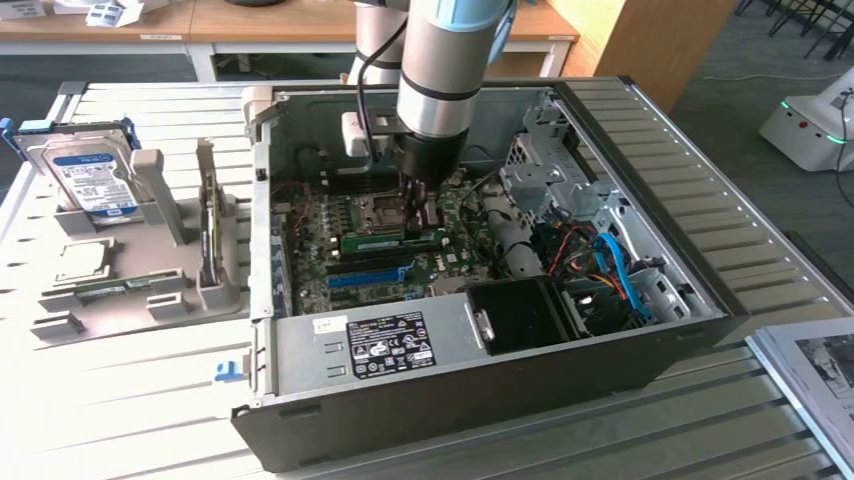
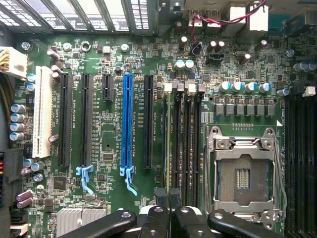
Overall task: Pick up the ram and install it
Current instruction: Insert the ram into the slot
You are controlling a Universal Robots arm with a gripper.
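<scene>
Exterior view, we record the dark gripper (image 1: 427, 216) lowered inside the open black computer case (image 1: 467, 400), pinching the long thin green ram (image 1: 387, 241) edge-up on the green motherboard (image 1: 310, 268), wrist view, gripper (image 2: 168, 197) nearly closed on the ram's edge, over the black memory slots (image 2: 190, 148), beside the silver processor socket (image 2: 242, 173).

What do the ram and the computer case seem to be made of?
The ram: probably green-coated circuit-board laminate, thin, flat, carrying dark chips. The computer case: apparently sheet metal, dull grey and bare inside, with folded edges and punched holes; black outside.
</scene>
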